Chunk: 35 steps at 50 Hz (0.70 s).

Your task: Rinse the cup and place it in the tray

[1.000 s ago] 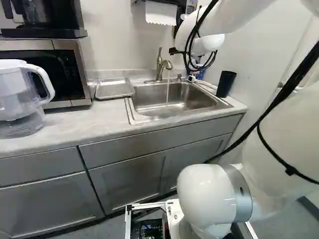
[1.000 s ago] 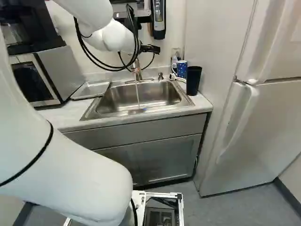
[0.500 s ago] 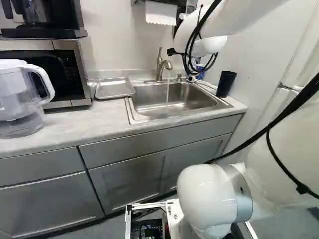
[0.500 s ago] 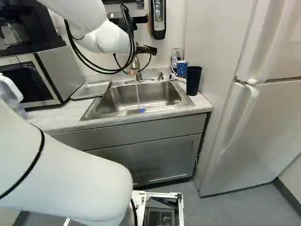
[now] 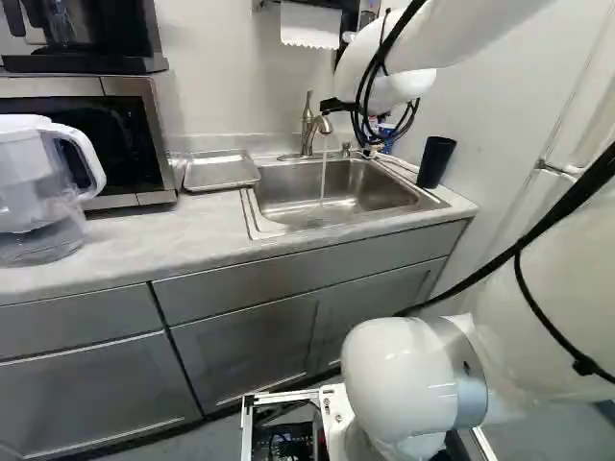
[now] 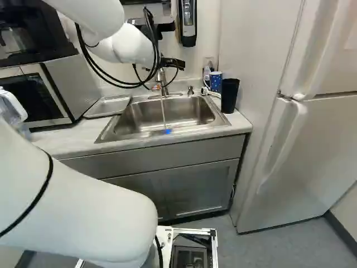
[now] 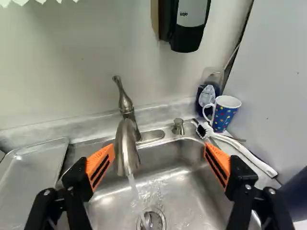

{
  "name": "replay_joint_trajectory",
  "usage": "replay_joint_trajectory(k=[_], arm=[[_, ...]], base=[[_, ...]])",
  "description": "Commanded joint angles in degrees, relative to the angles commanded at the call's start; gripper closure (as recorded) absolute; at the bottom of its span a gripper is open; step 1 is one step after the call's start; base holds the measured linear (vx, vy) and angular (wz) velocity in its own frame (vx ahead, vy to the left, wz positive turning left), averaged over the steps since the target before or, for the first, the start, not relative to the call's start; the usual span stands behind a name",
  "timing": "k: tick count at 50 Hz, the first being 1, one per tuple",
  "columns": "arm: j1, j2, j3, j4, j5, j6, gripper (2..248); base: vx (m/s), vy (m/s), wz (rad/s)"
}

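Observation:
My gripper (image 6: 170, 63) is up at the faucet in the right base view. In the wrist view the gripper (image 7: 159, 155) stands wide open, holding nothing, with the running faucet (image 7: 126, 148) between and beyond its fingers. A blue dotted mug (image 7: 223, 116) stands upright in the sink's far corner, beside a brush. The black cup (image 6: 229, 95) is upright on the counter by the side wall, nearer than the mug. Left of the sink (image 5: 327, 197) lies the metal tray (image 5: 221, 171), flat and bare. Water runs into the basin.
A white-handled brush (image 7: 247, 154) lies along the sink's edge. Behind the mug is a soap bottle (image 7: 208, 93); a black dispenser (image 7: 187, 28) hangs above. The microwave (image 5: 91, 134) and a clear pitcher (image 5: 43, 192) stand left of the tray. A fridge (image 6: 318, 128) is at the right.
In the right base view my arm and gripper have shifted left and slightly down, closer to the faucet. The base, mug, black cup and tray have stayed put.

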Motion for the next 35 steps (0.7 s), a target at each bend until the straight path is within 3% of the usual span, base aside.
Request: replay_joint_trajectory(k=[35], arm=[[1.2, 0.1, 0.1, 0.0, -7.5, 0.0, 3]], base=[[0.000, 0.000, 0.000]])
